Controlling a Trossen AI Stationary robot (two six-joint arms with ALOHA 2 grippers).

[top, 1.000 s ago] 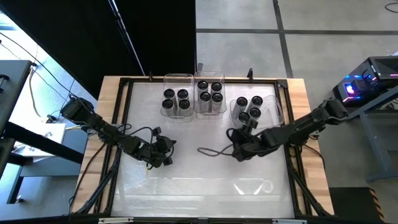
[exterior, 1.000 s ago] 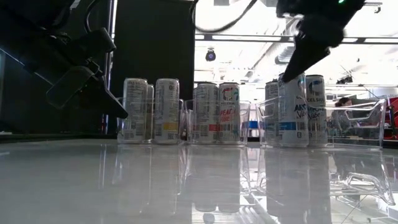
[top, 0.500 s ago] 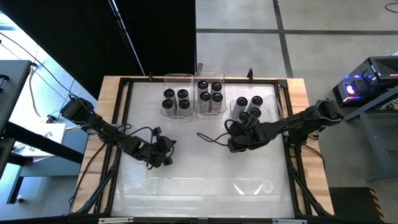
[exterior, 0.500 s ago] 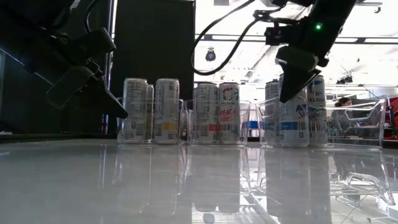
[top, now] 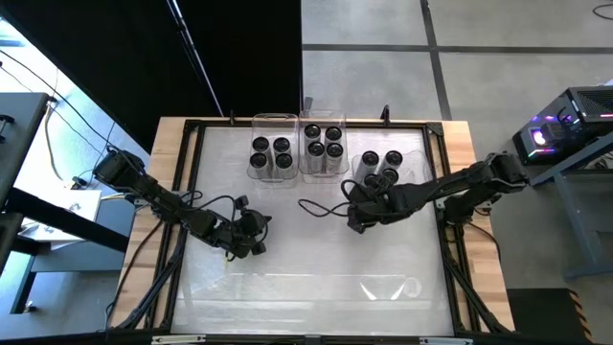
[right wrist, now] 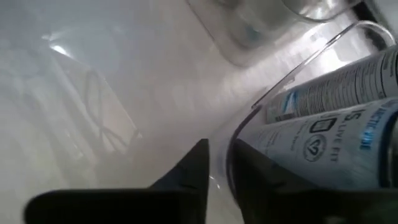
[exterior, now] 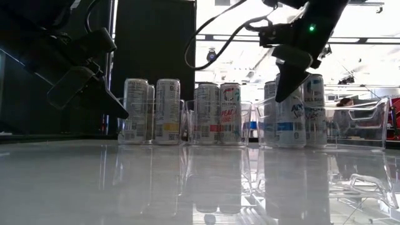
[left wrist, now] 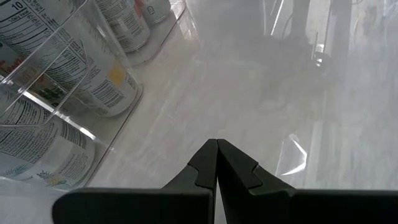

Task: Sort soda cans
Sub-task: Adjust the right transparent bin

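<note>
Soda cans with dark tops stand in three clear trays along the far side: several in the left tray [top: 273, 119], several in the middle tray [top: 323, 115], several in the right tray [top: 424, 163]. My right gripper [top: 367, 196] slants down at the right tray's near left corner, shut on its clear wall, beside a white and blue can [right wrist: 323, 134]. My left gripper [top: 257, 245] hovers shut over bare table at left centre, with nothing in it [left wrist: 216, 149]. My right gripper has the right tray's clear wall [right wrist: 231, 140] between its two fingers, one finger outside the tray and one inside, next to the cans. The fingers slant down from the table's right side. The tray stays flat on the table.
Only glare lies near the front edge at the right. A black cable [top: 321, 209] loops off the right arm over the table's middle. A dark frame [top: 192, 125] borders the white tabletop.
My right gripper has moved toward the table's far left, sunk a little and rolled, arriving at the right tray's near corner. The right tray and its cans have shifted slightly toward the table's left.
</note>
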